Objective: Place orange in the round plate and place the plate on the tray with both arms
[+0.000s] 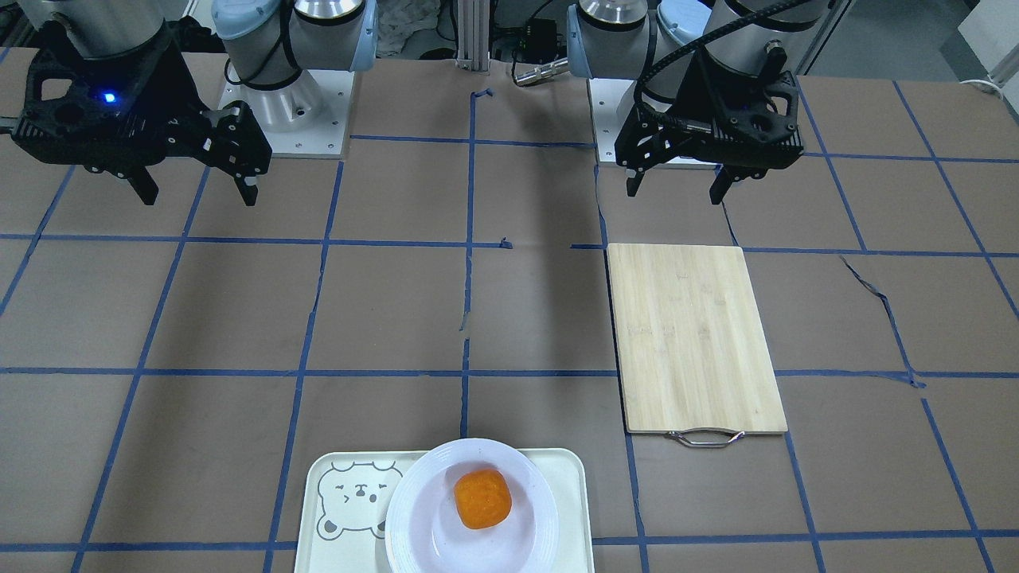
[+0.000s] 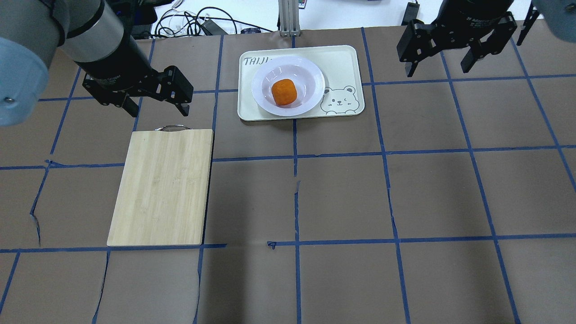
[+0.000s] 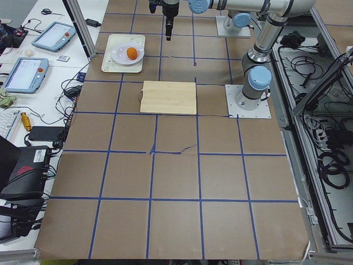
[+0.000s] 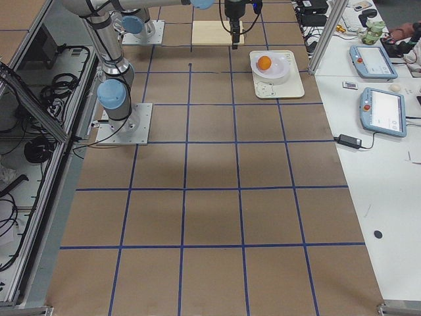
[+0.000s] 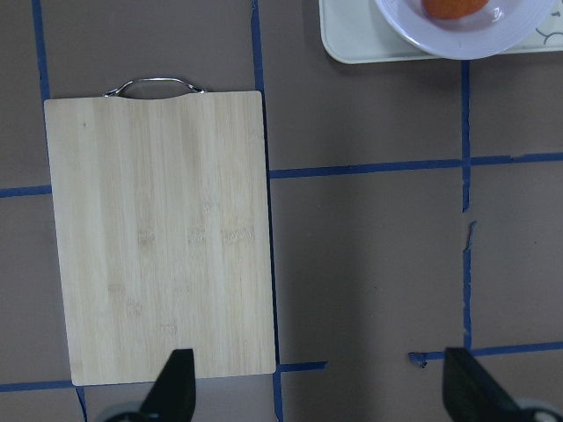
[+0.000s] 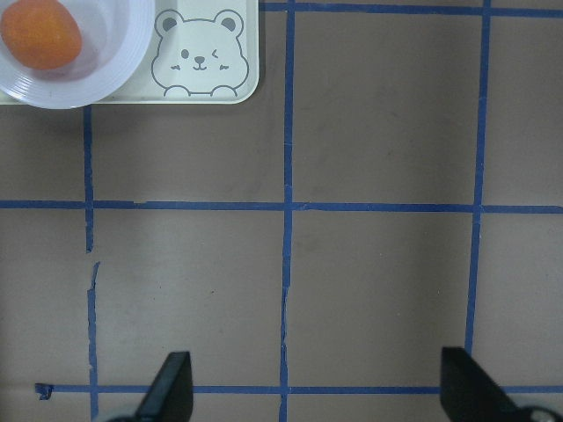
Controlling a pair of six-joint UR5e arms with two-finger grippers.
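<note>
The orange (image 2: 284, 92) lies in the sunken centre of the round plate (image 2: 263, 85). That plate rests on the tray (image 2: 342, 63) at the table's far middle, toward the end away from the bear face. In the front-facing view the orange (image 1: 482, 497), plate (image 1: 418, 521) and tray (image 1: 575, 509) sit at the bottom edge. My left gripper (image 2: 159, 111) hangs open and empty left of the tray, over the board's inner edge. Well right of the tray, my right gripper (image 2: 437, 69) is also open and empty. Neither gripper touches anything.
A wooden cutting board (image 2: 162, 186) with a metal handle lies on the left half of the table, below my left gripper. Brown paper with a blue tape grid covers the table. Tablets and cables lie on the side bench (image 4: 381, 99) beyond the tray.
</note>
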